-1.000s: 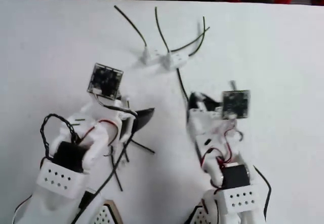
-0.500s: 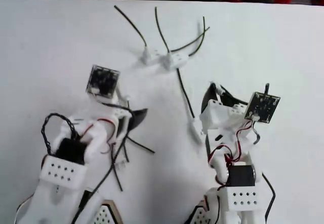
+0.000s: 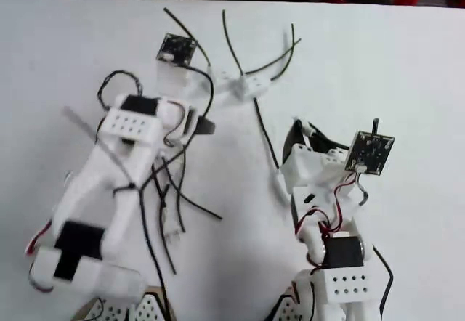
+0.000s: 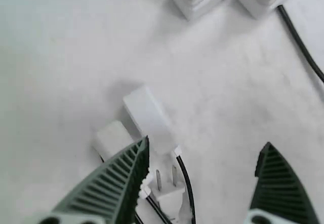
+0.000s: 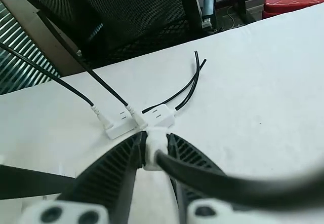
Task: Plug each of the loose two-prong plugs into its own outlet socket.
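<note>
Left gripper point(image 4: 205, 145) fingers gape open over a loose two-prong plug point(image 4: 164, 181); right gripper point(image 5: 155, 138), right of centre, pinches a second plug point(image 5: 154, 150); outlet sockets point(image 3: 251, 85) lie upper centre on the worktop point(image 3: 392, 67)

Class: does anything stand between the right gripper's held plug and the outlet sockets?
Nothing visible does. In the right wrist view, the plug, shut in the right gripper, faces the outlet sockets across bare table.
</note>
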